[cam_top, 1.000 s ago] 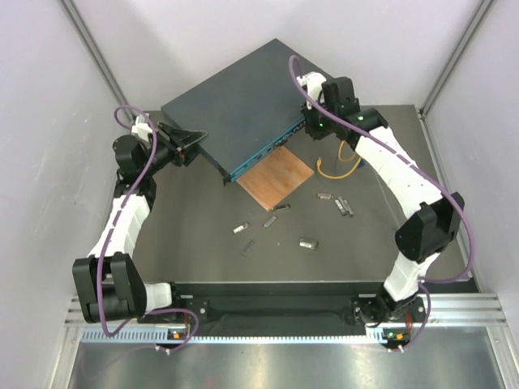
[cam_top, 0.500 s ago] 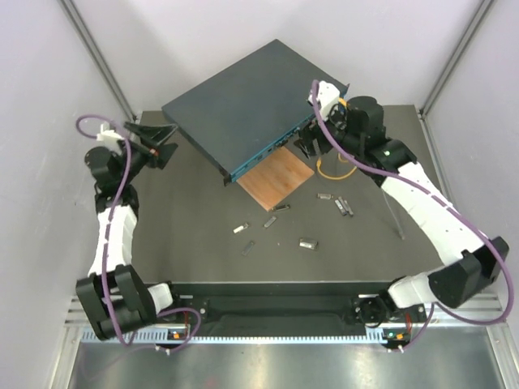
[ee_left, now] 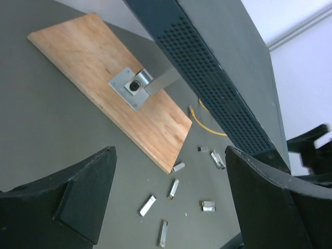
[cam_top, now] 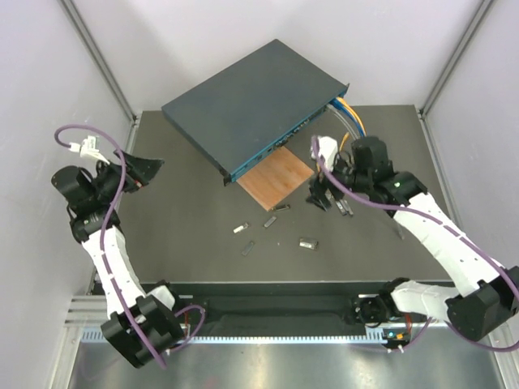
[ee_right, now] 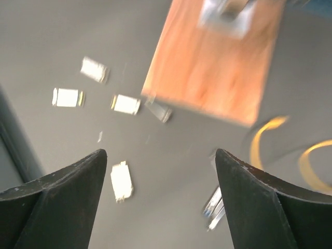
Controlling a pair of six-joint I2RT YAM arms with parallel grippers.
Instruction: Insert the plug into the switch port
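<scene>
- Sitting upper centre in the overhead view, the switch (cam_top: 251, 101) overlaps the wooden square (cam_top: 276, 178) on the tabletop (cam_top: 195, 211). The left pincer (cam_top: 148, 172) is at mid left and the right pincer (cam_top: 316, 197) right of centre, both clear of it.
- Left wrist view: fingers (ee_left: 78, 192) apart, holding nothing; the switch's perforated side crosses the upper right.
- Right wrist view, blurred: fingers (ee_right: 57, 192) apart and empty above scattered metal pieces (ee_right: 122, 181).

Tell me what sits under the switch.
A wooden board lies partly beneath the switch. The left wrist view shows a metal post rising from the board toward the switch's underside. Whatever lies further beneath is covered by the switch.
</scene>
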